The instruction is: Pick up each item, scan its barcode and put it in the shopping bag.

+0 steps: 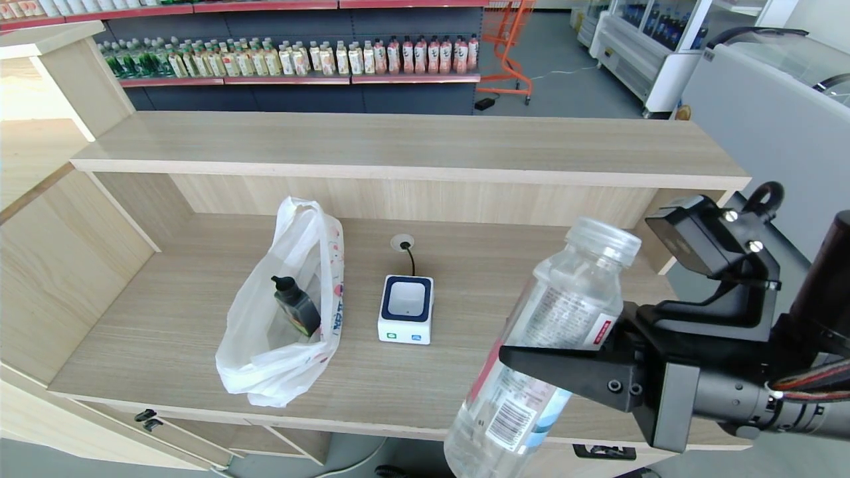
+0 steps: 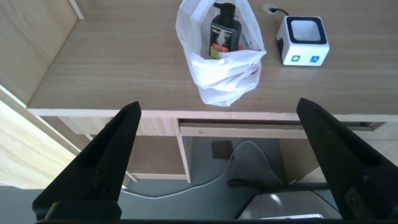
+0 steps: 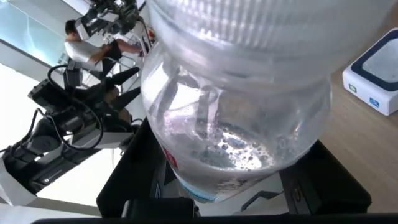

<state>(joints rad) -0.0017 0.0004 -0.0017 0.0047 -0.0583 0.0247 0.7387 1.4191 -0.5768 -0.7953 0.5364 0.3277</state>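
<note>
Gripping a clear plastic bottle (image 1: 571, 292) across its label, the right gripper (image 1: 558, 362) has its dark, flat fingers clamped on the ribbed, see-through body, one finger lying across the front and the other hidden behind. The bottle is smooth and cylindrical with a wide pale cap (image 1: 606, 239), a white wrap label edged in red and pale blue, and a black-and-white barcode (image 1: 511, 423) on the label near the base, facing the head camera. It hangs in the air above the counter's near right edge, at about 4 o'clock from the scanner (image 1: 406, 309). Its long axis is tilted, with the cap pointing to roughly 1 o'clock and the base to 7 o'clock in the head view. The scanner is a small white box with rounded corners and a dark blue frame around a glossy window, and a black cable (image 1: 410, 259) leaves it at 12 o'clock. At its 9 o'clock, just beside it, sits the shopping bag (image 1: 279, 345), thin crinkled white plastic slumped open, holding a black bottle (image 1: 297, 309) with a pump top. Both rest on the counter (image 1: 166, 318), a matt, pale wood-grain surface. The left gripper (image 2: 217, 109) hangs off the counter's near edge with its jaws wide apart and nothing between them.
</note>
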